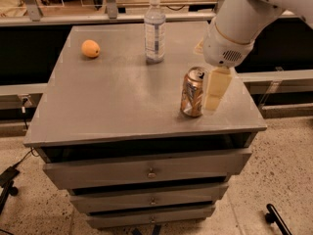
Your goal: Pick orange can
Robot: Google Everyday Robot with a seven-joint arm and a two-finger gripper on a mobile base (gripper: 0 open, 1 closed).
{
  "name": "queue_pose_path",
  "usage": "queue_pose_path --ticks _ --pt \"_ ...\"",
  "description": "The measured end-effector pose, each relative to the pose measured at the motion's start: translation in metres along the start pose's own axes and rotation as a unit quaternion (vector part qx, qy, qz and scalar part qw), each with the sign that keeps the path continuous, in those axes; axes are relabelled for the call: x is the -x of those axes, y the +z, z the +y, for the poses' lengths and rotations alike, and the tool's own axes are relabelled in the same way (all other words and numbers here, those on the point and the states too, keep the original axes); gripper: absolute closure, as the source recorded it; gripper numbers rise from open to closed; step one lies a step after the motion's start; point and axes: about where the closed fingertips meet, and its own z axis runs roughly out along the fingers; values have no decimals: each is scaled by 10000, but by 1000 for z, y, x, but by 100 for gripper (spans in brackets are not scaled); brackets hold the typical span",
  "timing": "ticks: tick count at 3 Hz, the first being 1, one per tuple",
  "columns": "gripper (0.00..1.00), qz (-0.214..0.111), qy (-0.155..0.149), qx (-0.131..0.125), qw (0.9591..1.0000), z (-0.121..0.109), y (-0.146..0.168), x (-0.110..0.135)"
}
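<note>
The orange can (192,92) stands upright on the grey cabinet top (122,97), near its right front part. It is shiny orange-copper with a silver top and pull tab. My gripper (213,98) hangs from the white arm (239,23) that reaches in from the upper right. It is right beside the can's right side, down at the can's height, level with its upper part. I cannot tell whether it touches the can.
A clear plastic water bottle (154,29) stands at the back middle of the top. A small round orange fruit (90,48) lies at the back left. The cabinet has drawers (149,170) below. Its right edge is close to the gripper.
</note>
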Motion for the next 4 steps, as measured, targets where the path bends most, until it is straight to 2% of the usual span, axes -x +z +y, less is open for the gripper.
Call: queue_pose_path --ticks 1,3,4 --pt "20 0 -5 -12 10000 0 0 1" --pt "67 0 -17 -31 10000 1 -1 2" --pt "89 -103 82 -6 9999 -1 -8 2"
